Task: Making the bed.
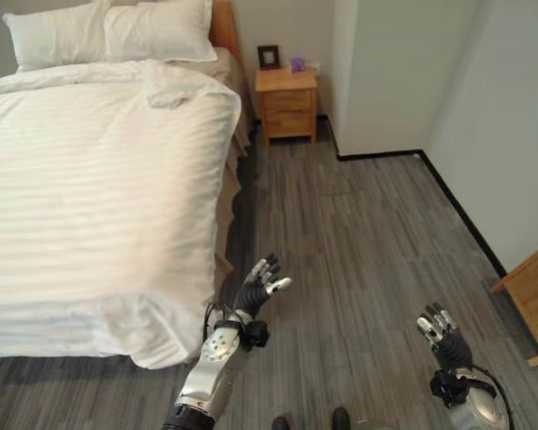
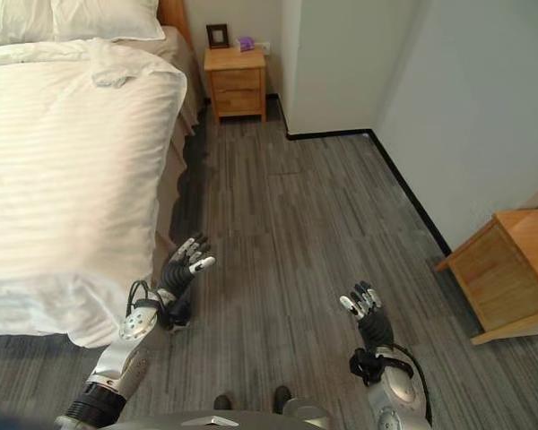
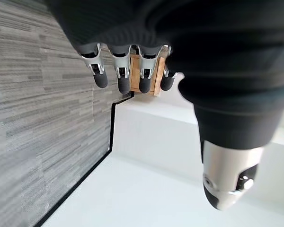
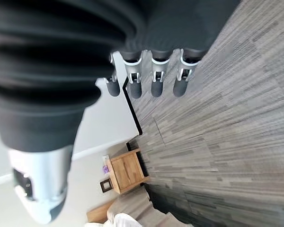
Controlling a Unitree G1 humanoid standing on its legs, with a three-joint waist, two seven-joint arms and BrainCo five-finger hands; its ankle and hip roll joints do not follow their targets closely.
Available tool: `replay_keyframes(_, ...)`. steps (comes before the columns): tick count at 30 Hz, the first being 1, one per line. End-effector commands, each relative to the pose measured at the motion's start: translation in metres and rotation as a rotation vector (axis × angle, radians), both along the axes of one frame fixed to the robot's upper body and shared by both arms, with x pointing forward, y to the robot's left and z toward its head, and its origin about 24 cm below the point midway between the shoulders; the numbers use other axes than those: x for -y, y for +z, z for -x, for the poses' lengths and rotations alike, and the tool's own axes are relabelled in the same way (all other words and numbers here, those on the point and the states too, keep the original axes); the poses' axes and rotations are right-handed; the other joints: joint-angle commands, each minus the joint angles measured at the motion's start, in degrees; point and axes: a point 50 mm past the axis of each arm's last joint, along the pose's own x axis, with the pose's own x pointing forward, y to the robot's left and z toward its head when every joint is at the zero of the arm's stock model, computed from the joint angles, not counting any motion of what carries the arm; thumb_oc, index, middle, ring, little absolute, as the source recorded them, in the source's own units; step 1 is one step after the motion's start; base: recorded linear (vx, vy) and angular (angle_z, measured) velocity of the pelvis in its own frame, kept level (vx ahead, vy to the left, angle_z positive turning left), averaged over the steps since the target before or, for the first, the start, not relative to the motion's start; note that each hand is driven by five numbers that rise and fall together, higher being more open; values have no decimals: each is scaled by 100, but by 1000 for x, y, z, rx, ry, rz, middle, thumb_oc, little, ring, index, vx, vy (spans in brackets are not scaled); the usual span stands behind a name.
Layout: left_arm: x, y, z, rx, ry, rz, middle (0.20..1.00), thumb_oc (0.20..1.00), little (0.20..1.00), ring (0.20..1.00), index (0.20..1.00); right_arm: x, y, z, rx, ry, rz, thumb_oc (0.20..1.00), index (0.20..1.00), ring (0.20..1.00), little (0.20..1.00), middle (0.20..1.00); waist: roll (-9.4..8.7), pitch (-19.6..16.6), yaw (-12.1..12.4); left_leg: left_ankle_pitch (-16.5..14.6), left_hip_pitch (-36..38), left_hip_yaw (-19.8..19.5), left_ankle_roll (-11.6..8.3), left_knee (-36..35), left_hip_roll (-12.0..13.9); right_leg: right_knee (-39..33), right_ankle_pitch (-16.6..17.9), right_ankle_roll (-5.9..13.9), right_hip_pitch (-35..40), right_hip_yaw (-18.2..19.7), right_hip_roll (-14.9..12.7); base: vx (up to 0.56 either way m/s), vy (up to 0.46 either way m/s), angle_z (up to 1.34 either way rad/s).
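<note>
A bed with a white striped duvet (image 1: pixel 90 188) fills the left side of the room, its near corner hanging down towards the floor. Two white pillows (image 1: pixel 117 31) lie at the head of the bed. A small rumpled fold (image 1: pixel 166 90) sits on the duvet near the pillows. My left hand (image 1: pixel 258 288) is raised over the floor just beside the bed's near corner, fingers straight, holding nothing. My right hand (image 1: pixel 441 333) hovers over the floor further right, open and empty too. In the wrist views the fingers (image 3: pixel 122 75) and the right fingers (image 4: pixel 157 78) hang straight.
A wooden nightstand (image 1: pixel 287 100) with a picture frame (image 1: pixel 269 56) and a small purple item stands by the headboard. A white wall corner (image 1: pixel 386 81) juts out beyond it. Another wooden piece of furniture (image 2: pixel 507 269) stands at the right wall. Grey plank floor (image 1: pixel 359 233) lies between.
</note>
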Motion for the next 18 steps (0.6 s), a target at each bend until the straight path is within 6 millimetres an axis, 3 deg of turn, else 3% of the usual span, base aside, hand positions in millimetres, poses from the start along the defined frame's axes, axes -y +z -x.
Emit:
replay_keyframes(1, -19, 13, -1, 82, 19, -40, 1000, 1000, 1000, 1000, 1000, -8, 22, -21, 146, 25, -18, 1000, 1000, 1000, 1000, 1000, -259, -160, 146, 27, 49, -3, -141, 122, -24, 13, 200, 636, 204, 1, -531, 110, 120, -1)
replay_keyframes(7, -42, 15, 5, 85, 134, -50, 1000, 1000, 1000, 1000, 1000, -15, 31, -36, 186, 77, 0, 1000, 1000, 1000, 1000, 1000, -303, -108, 365, -92, 0, -71, -33, 127, -141, 75, 215, 765, 172, -40, -676, 73, 109, 2)
replay_keyframes(11, -53, 13, 9, 73, 200, -48, 1000, 1000, 1000, 1000, 1000, -24, 31, -39, 201, 72, -59, 1000, 1000, 1000, 1000, 1000, -256, -5, 439, -198, -29, -82, 85, 162, -213, 769, 184, 869, -173, -9, -814, 54, 150, 1)
replay_keyframes(12, -59, 13, 9, 67, 228, -48, 1000, 1000, 1000, 1000, 1000, -32, 32, -40, 206, 104, -70, 1000, 1000, 1000, 1000, 1000, -219, 146, 451, -279, -6, -87, 213, 190, -263, 1879, 504, 983, -728, 5, -961, 34, 219, 1)
replay_keyframes(14, -62, 17, 8, 87, 219, -94, 1000, 1000, 1000, 1000, 1000, -40, 30, -37, 186, 177, -41, 1000, 1000, 1000, 1000, 1000, -79, 405, 374, -413, 255, -98, 315, 119, -274, 3051, 925, 1042, -1387, -166, -1083, 215, 278, -13)
replay_keyframes(16, -63, 18, 7, 93, 222, -100, 1000, 1000, 1000, 1000, 1000, -39, 29, -36, 181, 185, -19, 1000, 1000, 1000, 1000, 1000, -62, 439, 324, -457, 371, -102, 299, 86, -273, 3113, 879, 1047, -1581, -252, -1108, 234, 92, 2)
replay_keyframes(18, -63, 20, 7, 104, 222, -98, 1000, 1000, 1000, 1000, 1000, -35, 33, -35, 196, 183, 14, 1000, 1000, 1000, 1000, 1000, -43, 450, 204, -569, 641, -144, 174, 36, -235, 2476, 795, 991, -1851, -602, -1100, 367, -7, 9)
